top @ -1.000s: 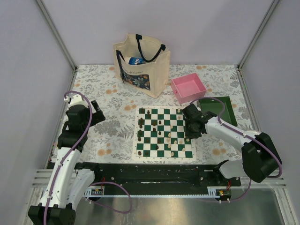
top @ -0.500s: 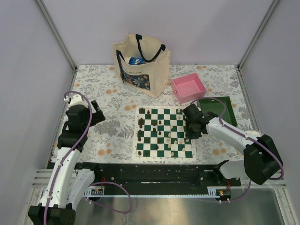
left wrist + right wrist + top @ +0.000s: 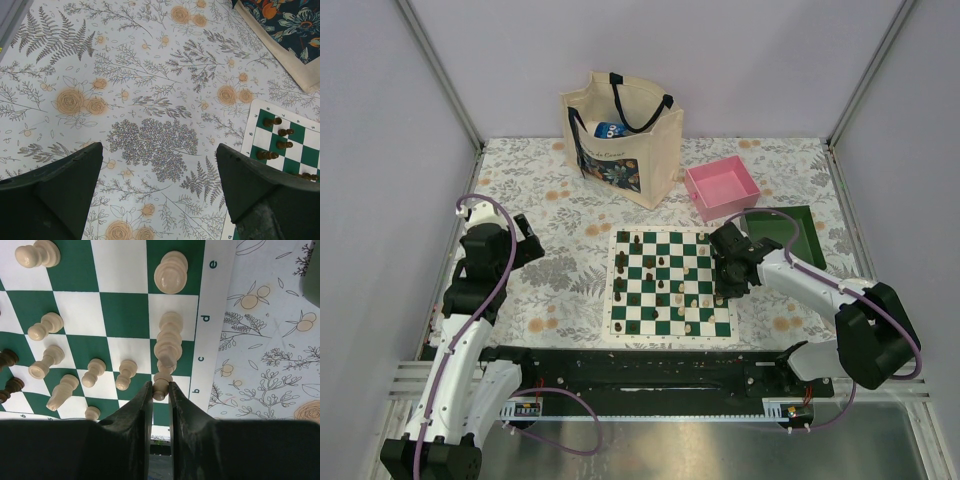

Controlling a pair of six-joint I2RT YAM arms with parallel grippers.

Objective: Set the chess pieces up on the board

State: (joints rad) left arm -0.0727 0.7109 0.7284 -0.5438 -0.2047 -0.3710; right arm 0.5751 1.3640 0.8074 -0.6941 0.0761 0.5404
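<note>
**Right pincer has a cream piece at the board's right edge**

A table with a flowery cloth point(image 3: 150, 100) fills the scene. The flat green-and-white checked chess board point(image 3: 125, 310) lies on it, in the middle and toward the near side.

The left gripper point(image 3: 159, 197) hangs over the bare cloth just left of the board. Its jaws are wide apart and hold nothing.

The right gripper point(image 3: 160, 386) is over the right edge of the board. Its jaws are squeezed together on the thin top of a small cream chess piece point(image 3: 161, 388), by the white border with the letters. I cannot tell if the piece stands on its square or is lifted a little.

Other small cream pieces point(image 3: 45, 326) stand upright close by, and small dark brown pieces point(image 3: 272, 121) stand along the board's left side.

These pieces look hard, smooth and very light. I think they slip and fall over easily. The best spot to pinch is the narrow neck near the top, coming straight down, so nearby pieces do not get bumped.
</note>
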